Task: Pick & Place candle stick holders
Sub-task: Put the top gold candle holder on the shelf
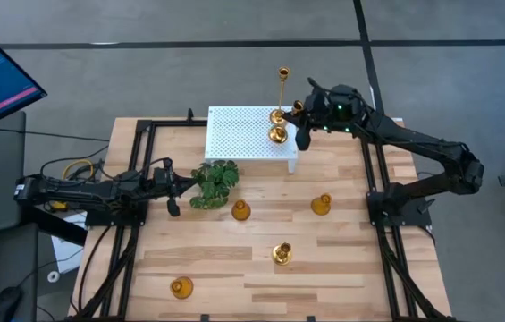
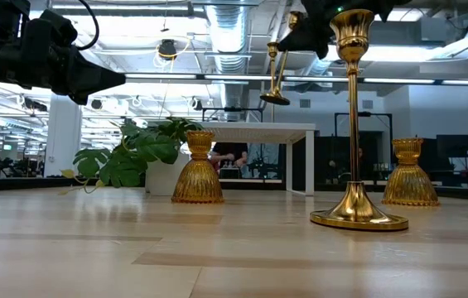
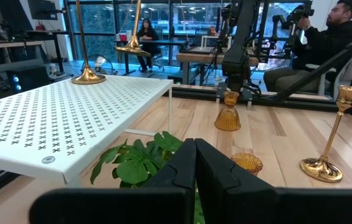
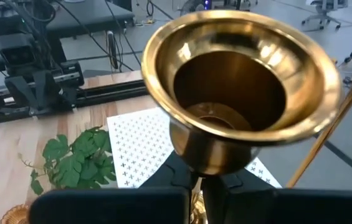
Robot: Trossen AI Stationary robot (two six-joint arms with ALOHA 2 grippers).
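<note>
My right gripper (image 1: 302, 114) is shut on a tall gold candle stick holder (image 2: 277, 70) above the right end of the white perforated platform (image 1: 248, 134). Its cup (image 4: 244, 87) fills the right wrist view. A second tall holder (image 1: 281, 94) stands by its round base on the platform. On the table stand a tall holder (image 1: 281, 253) and three short squat ones (image 1: 241, 211), (image 1: 322, 205), (image 1: 180, 287). My left gripper (image 1: 173, 207) is shut and empty beside the green plant (image 1: 214, 182). My right gripper holds the tall holder at the neck just under its cup (image 4: 208, 163), pinched between the two fingers. The cup hides most of the contact. The holder hangs tilted below the gripper, and its round base (image 2: 275, 98) is clear above the platform.
A black frame rail (image 1: 379, 179) runs along each side of the table. The leafy plant stands just in front of the left end of the platform's near edge. People sit in the room beyond the table (image 3: 325, 37). Bare wood lies between the holders at the near middle (image 1: 234, 259).
</note>
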